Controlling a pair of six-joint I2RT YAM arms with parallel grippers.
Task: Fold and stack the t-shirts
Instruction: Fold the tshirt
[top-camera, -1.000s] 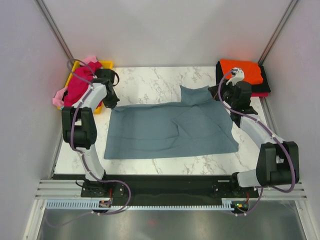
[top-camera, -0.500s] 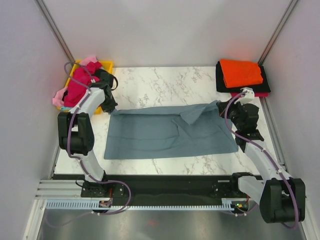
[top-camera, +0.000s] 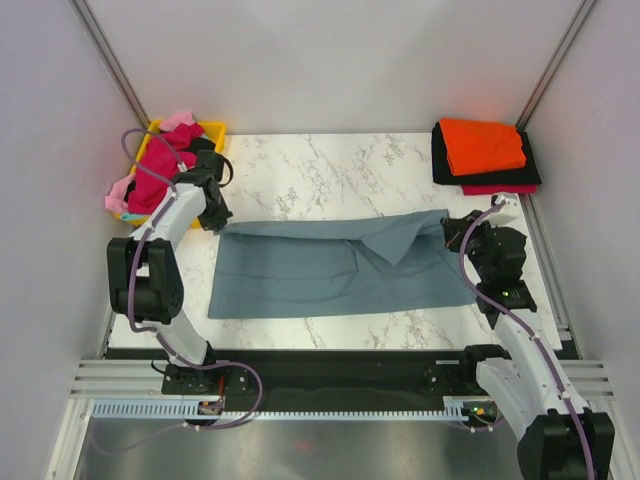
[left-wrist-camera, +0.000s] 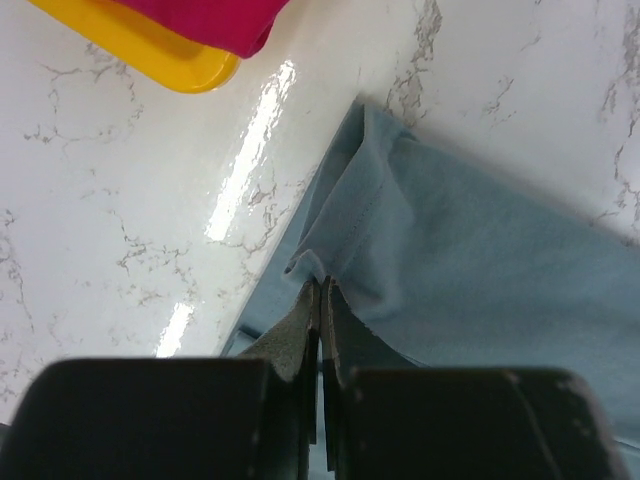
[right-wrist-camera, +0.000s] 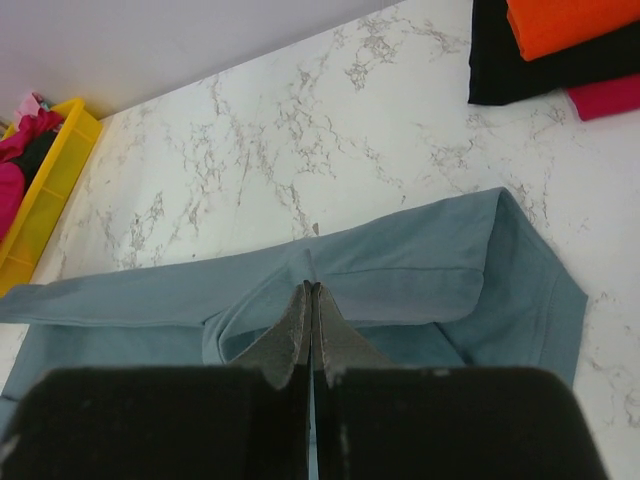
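A large slate blue-grey t-shirt (top-camera: 320, 275) lies spread across the marble table (top-camera: 300, 165), its far edge doubled over toward the near side. My left gripper (top-camera: 218, 222) is shut on the shirt's far-left corner; in the left wrist view a bunch of blue fabric (left-wrist-camera: 400, 230) is pinched at the gripper (left-wrist-camera: 322, 285). My right gripper (top-camera: 452, 228) is shut on the far-right edge, and the right wrist view shows the folded cloth (right-wrist-camera: 420, 270) caught at the gripper (right-wrist-camera: 311, 288). An orange shirt (top-camera: 483, 145) tops a folded stack over black (top-camera: 450, 165) and red (top-camera: 500, 188) ones.
A yellow tray (top-camera: 213, 128) at the back left holds crumpled magenta (top-camera: 160, 170) and pink (top-camera: 118, 192) shirts. The folded stack sits in the back right corner. Grey walls close in the table on three sides.
Both grippers have drawn the shirt's far edge toward the near side. The right one travelled farthest, flattening the raised back-right flap into a long fold.
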